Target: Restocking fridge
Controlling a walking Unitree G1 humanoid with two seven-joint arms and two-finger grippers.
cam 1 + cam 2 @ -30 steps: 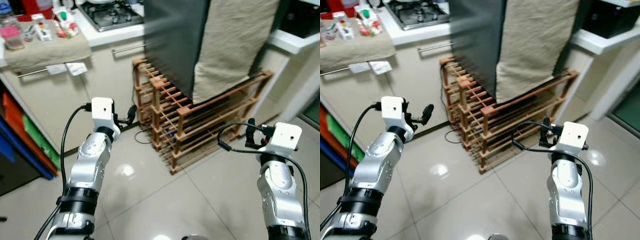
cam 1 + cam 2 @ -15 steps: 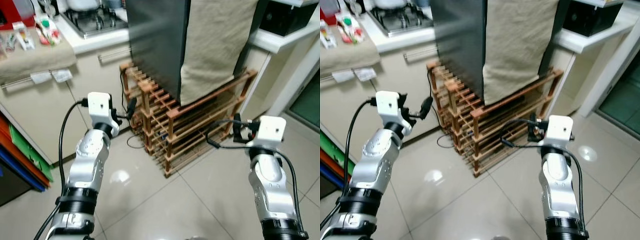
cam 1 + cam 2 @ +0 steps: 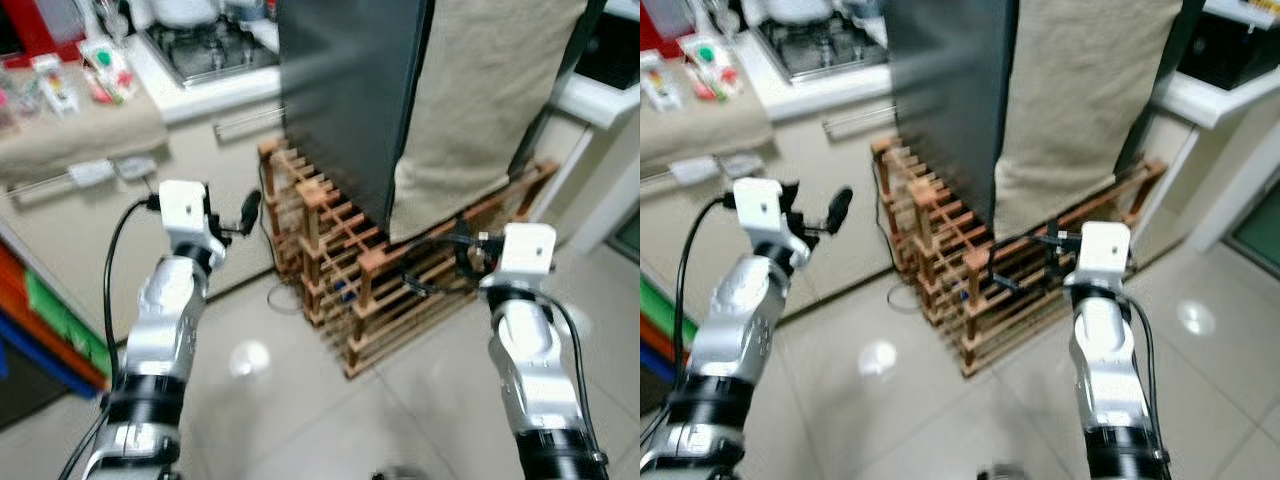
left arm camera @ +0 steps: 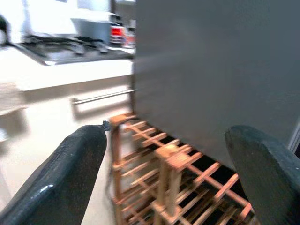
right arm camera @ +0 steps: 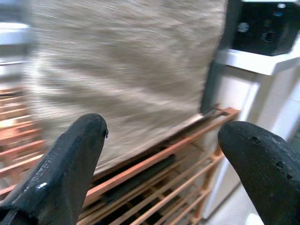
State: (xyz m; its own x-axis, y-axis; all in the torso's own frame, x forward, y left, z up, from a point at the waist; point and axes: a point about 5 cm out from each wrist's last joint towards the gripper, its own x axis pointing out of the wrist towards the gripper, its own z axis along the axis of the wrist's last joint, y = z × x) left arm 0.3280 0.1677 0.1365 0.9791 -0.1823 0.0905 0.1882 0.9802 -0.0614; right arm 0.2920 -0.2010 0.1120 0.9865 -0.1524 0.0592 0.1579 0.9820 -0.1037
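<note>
Left eye view has swung since a moment ago: the dark fridge (image 3: 350,90), draped with a beige cloth (image 3: 480,100), stands on a wooden rack (image 3: 350,290). Left end effector (image 4: 164,178) and right end effector (image 5: 159,173) both hang released, empty.

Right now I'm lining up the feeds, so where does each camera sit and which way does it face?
Left eye view: on the head, facing forward and down at the dark fridge on its wooden rack; both silver arms show.
Right eye view: same head, same scene, shifted sideways.
Left wrist view: along the left gripper, jaws open, toward fridge side and stove.
Right wrist view: along the right gripper, jaws open, toward the beige cloth.
Shared: the rack.
</note>
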